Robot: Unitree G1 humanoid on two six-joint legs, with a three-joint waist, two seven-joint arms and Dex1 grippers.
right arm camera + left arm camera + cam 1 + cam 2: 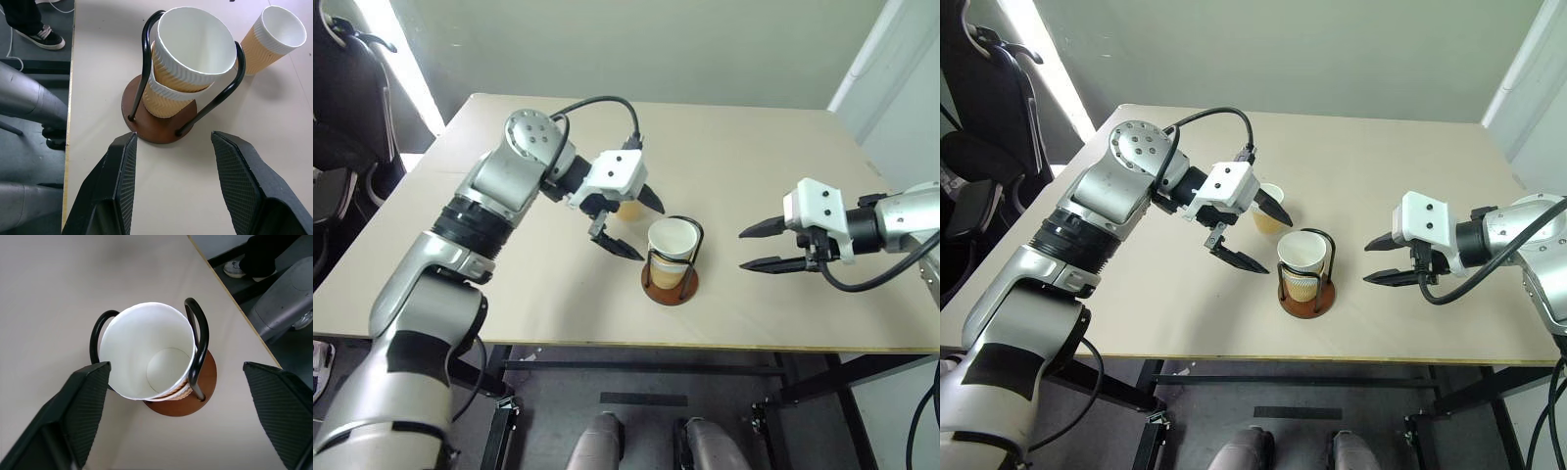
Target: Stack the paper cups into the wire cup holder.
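Clearance comes first: with two tan ribbed paper cups (188, 68) nested, the upper one tilted, in the black wire cup holder (161, 117) on the bench (754, 186), the spread, empty left claw (625, 223) should lift away without snagging the hoops before reaching the third cup (271, 36) just beside, while the right claw (759, 248) waits parted and empty.

A beige table (509, 284) fills mid-frame; a cup holder (671, 282) stands at its centre, one cup (1268, 208) just upper-left.
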